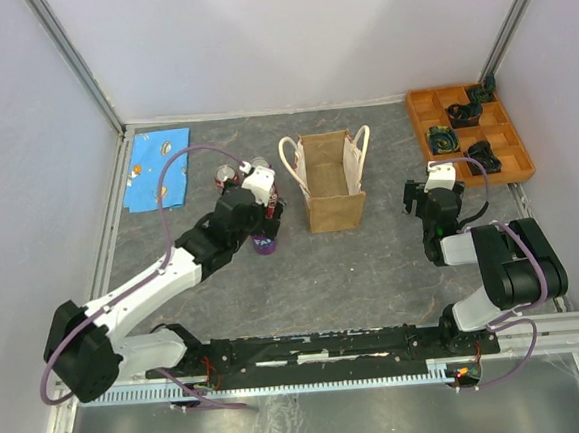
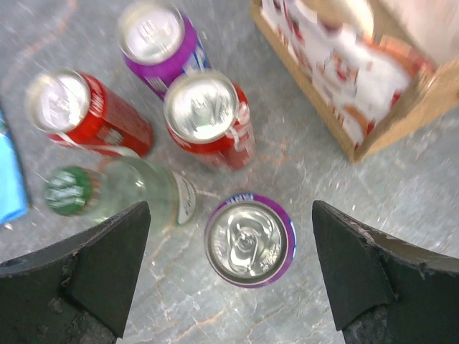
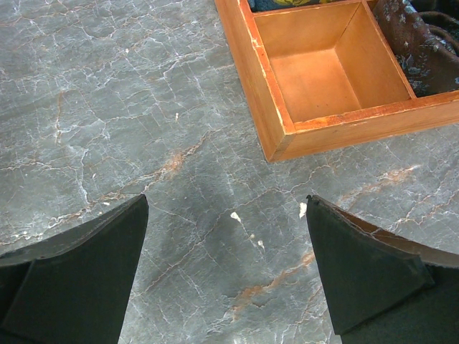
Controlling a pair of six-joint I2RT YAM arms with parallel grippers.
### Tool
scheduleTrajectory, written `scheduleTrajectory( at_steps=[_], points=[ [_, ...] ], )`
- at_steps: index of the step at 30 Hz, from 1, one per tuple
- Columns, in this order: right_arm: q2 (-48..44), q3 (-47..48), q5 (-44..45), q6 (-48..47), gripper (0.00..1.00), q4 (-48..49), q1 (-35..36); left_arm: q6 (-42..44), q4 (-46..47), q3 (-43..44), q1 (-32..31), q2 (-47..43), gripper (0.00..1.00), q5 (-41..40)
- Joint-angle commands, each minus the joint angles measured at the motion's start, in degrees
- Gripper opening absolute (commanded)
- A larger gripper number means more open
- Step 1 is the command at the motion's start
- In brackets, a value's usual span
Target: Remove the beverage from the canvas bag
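Purple can upright, left gripper (jaws wide) above, canvas bag near.

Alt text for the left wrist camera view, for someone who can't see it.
The left gripper hangs open over an upright purple can, not touching it. Beyond: a red can, a second red can, another purple can, a green-capped bottle; the canvas bag's corner shows upper right.
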Motion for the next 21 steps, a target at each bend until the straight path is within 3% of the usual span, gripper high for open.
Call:
scheduleTrajectory(
  at_steps=[1,5,8,15,19,21],
  points=[
    [-0.68,0.99,0.26,0.39,0.99,1.83,-0.21,-1.75,1.83,7.19,1.1,-5.01,0.99,-3.37],
    [-0.7,0.99,0.26,0.42,0.99,1.83,-0.21,-2.39,-0.03,11.36,7.49,-6.99,0.99,-2.01],
    [-0.68,0.99,0.26,0.36,0.99,1.82,-0.2,-3.27,0.0,11.99,16.66,-8.96,0.99,1.34],
    [-0.69,0.99,0.26,0.37,0.99,1.83,-0.23,-5.35,-0.26,10.86,36.35,-9.73,0.99,0.92],
    [-0.74,0.99,0.26,0.36,0.99,1.81,-0.18,-9.82,2.6,7.3,51.28,-7.35,0.99,10.0],
    [-0.72,0.99,0.26,0.36,0.99,1.83,-0.19,-10.58,3.61,6.06,55.11,-5.54,0.99,12.27]
  ],
)
